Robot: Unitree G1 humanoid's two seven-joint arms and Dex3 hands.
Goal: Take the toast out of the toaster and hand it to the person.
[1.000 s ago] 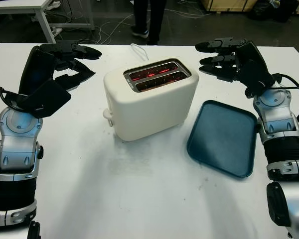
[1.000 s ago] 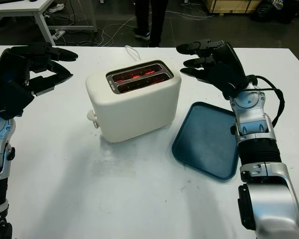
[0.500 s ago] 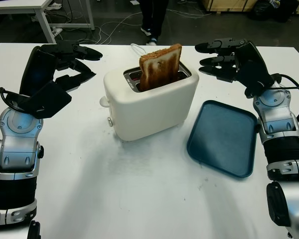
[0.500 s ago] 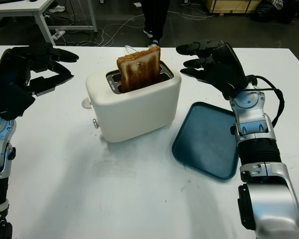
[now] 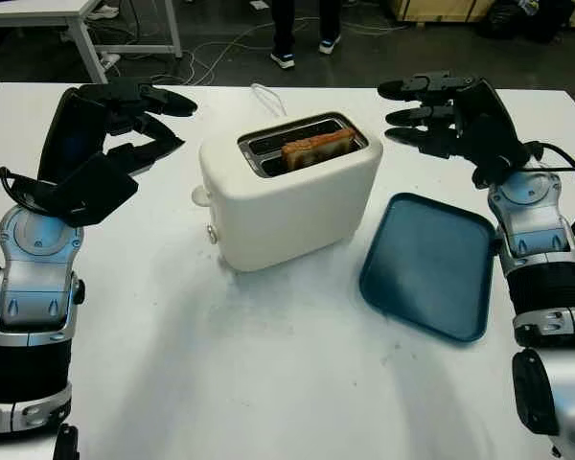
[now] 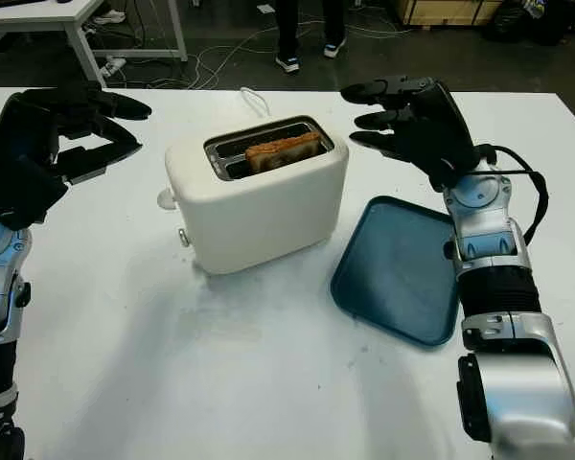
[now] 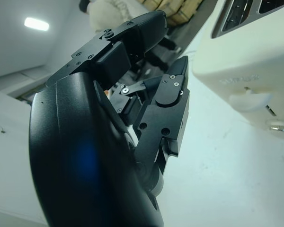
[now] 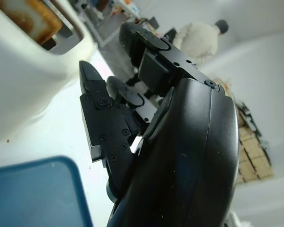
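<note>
A cream toaster (image 5: 287, 206) stands in the middle of the white table. A browned slice of toast (image 5: 317, 149) sits in its front slot, its top edge just above the rim; the toast (image 8: 26, 14) appears too in the right wrist view. My left hand (image 5: 139, 120) hovers open to the left of the toaster, holding nothing. My right hand (image 5: 424, 113) hovers open to the toaster's right, above the table's far side. A person's legs (image 5: 305, 29) stand beyond the table's far edge.
A dark blue tray (image 5: 426, 264) lies flat on the table (image 5: 268, 383) right of the toaster, beside my right forearm. The toaster's white cord (image 5: 264, 96) trails back over the far edge. Cables and a desk leg are on the floor behind.
One second ago the slots glowed red. Half a second ago the toast sprang up high from the toaster; now it has dropped back low in the slot. Both hands stayed put. The person's feet shifted.
</note>
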